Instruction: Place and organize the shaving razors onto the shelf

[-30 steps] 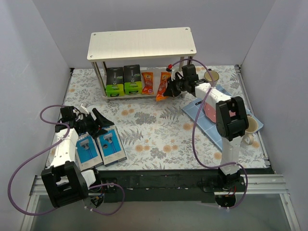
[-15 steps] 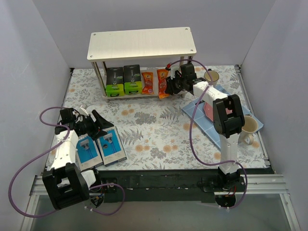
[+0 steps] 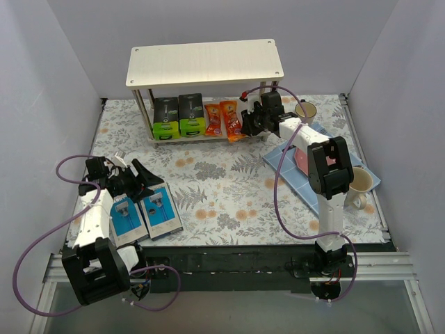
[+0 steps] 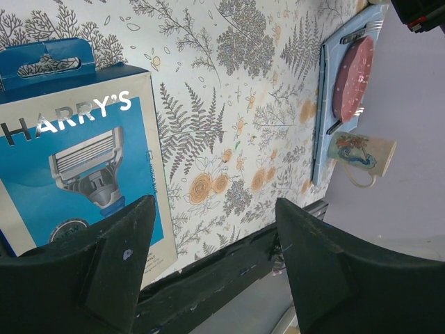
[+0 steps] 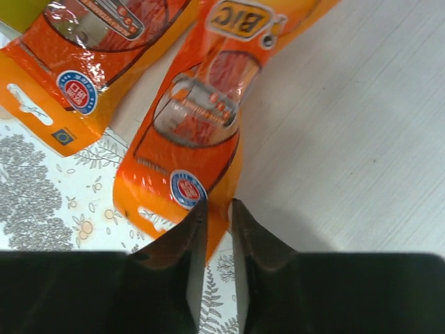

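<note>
The shelf [image 3: 205, 62] stands at the back. Its lower board [image 5: 348, 139] holds two black boxes with green ends [image 3: 179, 116] and two orange packets [image 3: 213, 119]. My right gripper [image 3: 245, 122] reaches under the top board, slightly open at the edge of the second orange packet [image 5: 198, 111], which lies beside the first orange packet [image 5: 90, 42] and overhangs the board's front edge. Two blue-and-white razor boxes [image 3: 127, 219] [image 3: 159, 211] lie on the cloth at the near left. My left gripper [image 3: 142, 182] is open and empty over one blue box [image 4: 76, 174].
A blue tiled mat [image 3: 285, 161] at the right carries a pink plate [image 3: 302, 161]. One beige mug [image 3: 304, 110] stands behind it and another mug [image 3: 361, 182] at its near right. White walls close in three sides.
My right gripper has carried the second orange packet left and in, onto the lower board beside the first packet. The left arm has barely moved.
</note>
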You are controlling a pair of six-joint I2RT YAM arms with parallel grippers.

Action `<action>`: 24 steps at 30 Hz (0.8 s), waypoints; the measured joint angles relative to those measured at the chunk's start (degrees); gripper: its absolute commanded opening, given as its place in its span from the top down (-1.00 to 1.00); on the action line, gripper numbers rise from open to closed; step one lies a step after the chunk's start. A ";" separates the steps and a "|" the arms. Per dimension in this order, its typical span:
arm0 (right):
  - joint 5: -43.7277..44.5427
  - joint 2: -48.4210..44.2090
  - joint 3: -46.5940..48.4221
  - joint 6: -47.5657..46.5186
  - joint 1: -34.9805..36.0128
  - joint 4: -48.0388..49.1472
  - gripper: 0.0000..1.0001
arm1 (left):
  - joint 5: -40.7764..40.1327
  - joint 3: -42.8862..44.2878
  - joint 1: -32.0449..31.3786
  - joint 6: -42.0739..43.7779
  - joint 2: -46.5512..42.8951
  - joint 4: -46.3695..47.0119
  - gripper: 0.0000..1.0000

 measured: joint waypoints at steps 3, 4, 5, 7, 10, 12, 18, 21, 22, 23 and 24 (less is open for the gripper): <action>-1.55 0.00 0.00 1.25 0.02 0.26 0.63 | 0.02 -0.04 0.09 0.00 -0.33 0.04 -0.38; -1.90 0.00 0.00 1.86 0.04 0.37 0.64 | 0.04 -0.04 0.17 0.00 -0.39 0.04 -0.38; -2.21 0.00 0.00 2.38 0.09 0.57 0.66 | 0.04 -0.04 0.28 0.00 -0.39 0.04 -0.38; -2.80 0.00 -0.02 3.39 0.17 1.05 0.67 | 0.04 -0.04 0.37 0.00 -0.39 0.04 -0.38; -3.39 0.00 -0.02 4.46 0.26 1.62 0.68 | 0.07 -0.04 0.48 0.00 -0.39 0.04 -0.38; -3.52 0.00 0.00 4.90 0.28 1.66 0.69 | 0.07 -0.04 0.72 0.00 -0.39 0.04 -0.38; -3.48 0.76 1.86 5.64 0.28 1.75 0.69 | 0.09 -0.07 1.40 0.02 -0.39 0.00 -0.38; -2.80 0.87 2.03 5.84 0.26 1.81 0.50 | 0.13 -0.04 1.75 0.02 -0.39 0.00 -0.39; -2.27 0.87 2.03 5.86 0.26 1.73 0.37 | 0.11 -0.04 1.88 0.09 -0.37 -0.02 -0.43; -1.62 0.83 2.01 5.86 0.26 1.70 0.30 | -0.11 0.02 1.99 0.26 -0.35 -0.09 -0.45; -0.92 0.55 1.60 5.73 0.26 1.79 0.24 | -0.50 0.24 2.08 0.57 -0.28 -0.26 -0.47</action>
